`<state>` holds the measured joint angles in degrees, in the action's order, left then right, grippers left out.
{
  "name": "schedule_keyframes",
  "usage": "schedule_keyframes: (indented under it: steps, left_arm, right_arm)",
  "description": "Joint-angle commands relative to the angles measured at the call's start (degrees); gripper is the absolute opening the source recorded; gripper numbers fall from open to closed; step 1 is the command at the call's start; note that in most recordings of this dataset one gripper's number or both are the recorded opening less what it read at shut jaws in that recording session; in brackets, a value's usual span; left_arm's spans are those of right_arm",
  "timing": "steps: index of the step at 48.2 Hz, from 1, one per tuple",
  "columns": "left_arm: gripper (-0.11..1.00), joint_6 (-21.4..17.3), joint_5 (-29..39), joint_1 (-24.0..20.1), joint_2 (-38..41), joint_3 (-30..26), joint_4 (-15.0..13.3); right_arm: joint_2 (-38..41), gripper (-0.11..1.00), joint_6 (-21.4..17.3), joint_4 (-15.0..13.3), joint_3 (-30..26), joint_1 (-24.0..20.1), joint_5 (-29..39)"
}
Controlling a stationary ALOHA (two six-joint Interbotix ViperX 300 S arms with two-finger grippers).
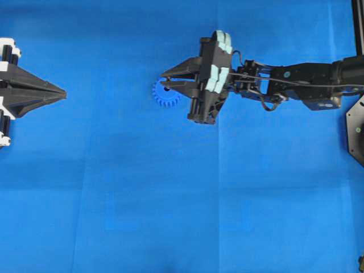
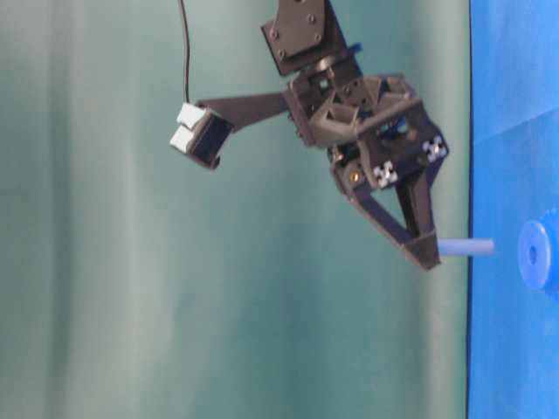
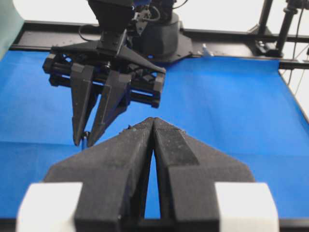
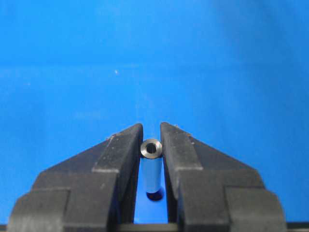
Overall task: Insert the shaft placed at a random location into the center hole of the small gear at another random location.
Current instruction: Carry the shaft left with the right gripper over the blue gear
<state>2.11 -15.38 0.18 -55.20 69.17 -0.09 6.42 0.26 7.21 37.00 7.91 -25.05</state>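
Two pincers show on my overhead feed. At the far left, the left pincer [image 1: 61, 92] rests with its black, wedge-shaped fingers pressed together to a point, clenched on nothing; from its own camera I see the same rough, matte fingers [image 3: 137, 145] meeting along a thin seam.

Right of that, near the middle, the gear [image 1: 165, 94] lies flat on the blue cloth-covered surface [image 1: 170, 199]. It is bright blue plastic, round, with small teeth round its rim, and partly covered from above by the right pincer [image 1: 165, 79], whose tips hang over it. I cannot see its center hole from overhead; in the table-level view the hole [image 2: 533, 254] is a small dark dot in the raised hub.

The right pincer is clenched on the shaft [image 4: 151, 169], a short, smooth, light blue plastic cylinder with a hollow end, pinched between the two black fingers. At table level the shaft [image 2: 465, 248] points toward the gear, near it but not touching.
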Motion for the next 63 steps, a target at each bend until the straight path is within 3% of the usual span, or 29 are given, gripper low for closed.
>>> schedule_keyframes:
  steps: [1,36,63]
  left_arm:
    - [0.00,0.1,-0.4,0.1,0.2,-0.6,0.0]
    - [0.00,0.1,-0.4,0.1,0.2,-0.5,0.0]
    - [0.00,0.1,-0.2,0.1,0.2,-0.5,-0.1]
  right_arm:
    - [-0.3,0.04,0.1,0.0,-2.0,-0.2,0.2]
    - [3.8,0.04,0.0,0.3,-1.7,0.1,-1.2]
    - [1.1,0.04,0.2,0.1,-1.4,0.4,-1.0]
